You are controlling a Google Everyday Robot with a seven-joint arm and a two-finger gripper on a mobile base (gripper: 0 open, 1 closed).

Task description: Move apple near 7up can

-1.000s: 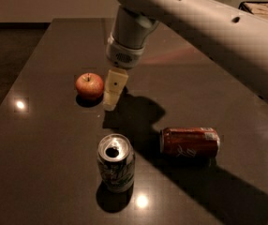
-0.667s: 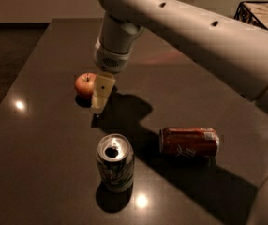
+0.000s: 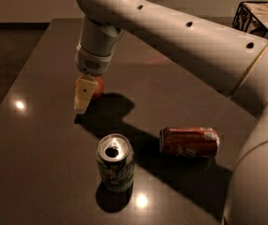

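The apple (image 3: 98,86) is small and red and sits on the dark table (image 3: 40,125), left of the middle. My gripper (image 3: 83,103) hangs down from the big white arm right at the apple's near left side and hides most of it. The 7up can (image 3: 115,163) stands upright nearer the front, with a silver top and a dark opening. It is well apart from the apple, in front of it and a little to the right.
A red-orange can (image 3: 189,142) lies on its side to the right of the 7up can. A wire basket (image 3: 258,15) stands at the back right. The white arm (image 3: 181,41) spans the table's right half. The table's left edge runs along a dark floor.
My arm has swung left and toward the camera. The gripper has gone from the apple's right side to its near left side, now covering most of it. The cans have not moved.
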